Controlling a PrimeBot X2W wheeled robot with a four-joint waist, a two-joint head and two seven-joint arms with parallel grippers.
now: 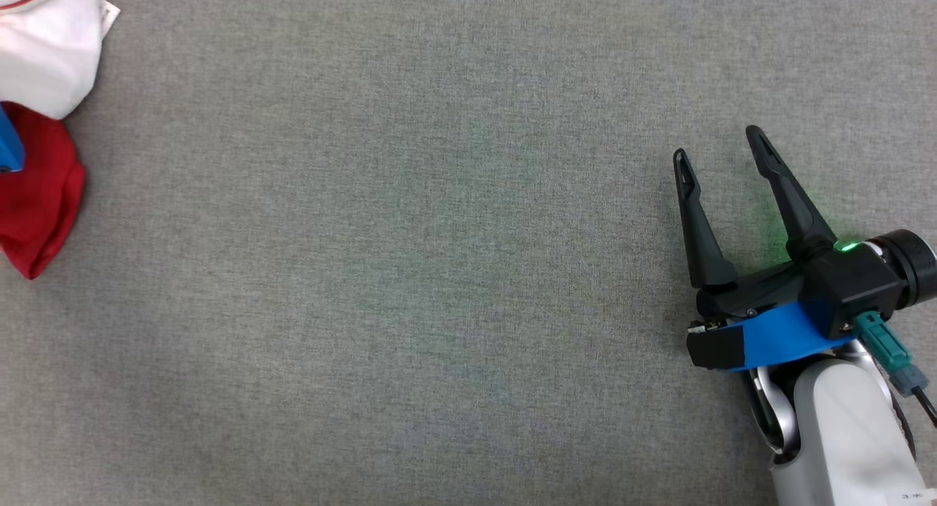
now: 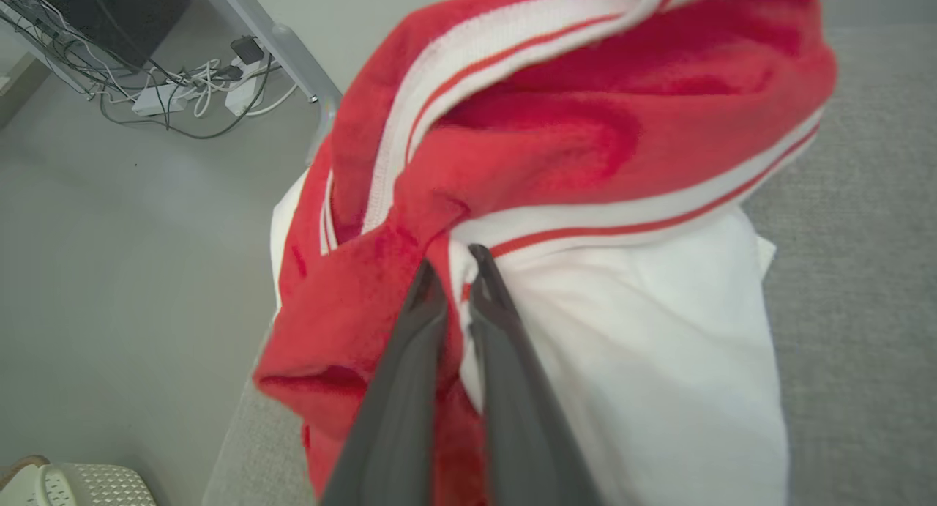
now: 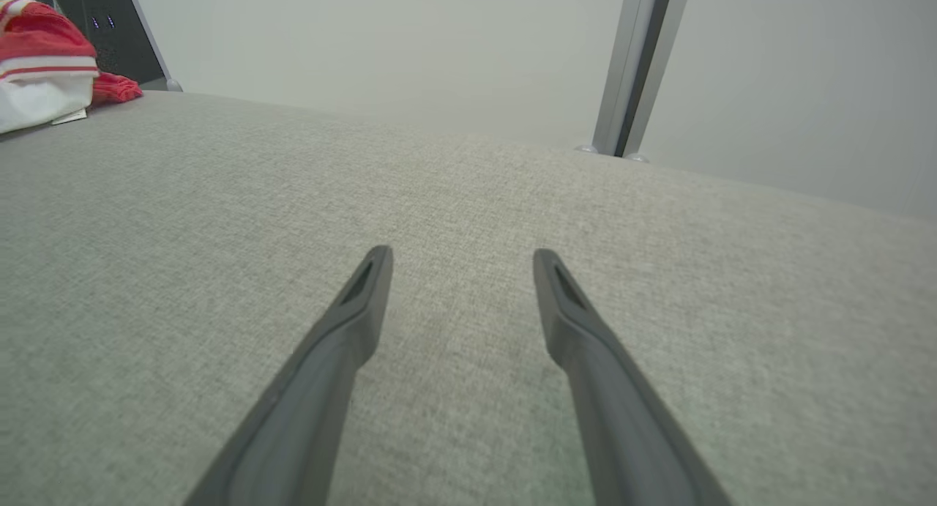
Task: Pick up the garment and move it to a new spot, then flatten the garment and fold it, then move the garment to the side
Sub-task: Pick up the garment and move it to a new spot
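Note:
The garment is a bunched red and white piece with striped trim, lying at the table's far left edge in the head view. Seen from the left wrist, the garment lies bunched close ahead, and my left gripper is shut on a fold of it where the red fabric meets the white. In the right wrist view the garment sits small at the far left. My right gripper stands open at the table's right side, nothing between its fingers; from its own wrist, this gripper hovers over bare cloth.
The grey fabric table top spreads wide between garment and right arm. A metal post rises past the table's far edge. Cables and power strips lie on the floor beyond the left side, and a pale perforated object sits lower down.

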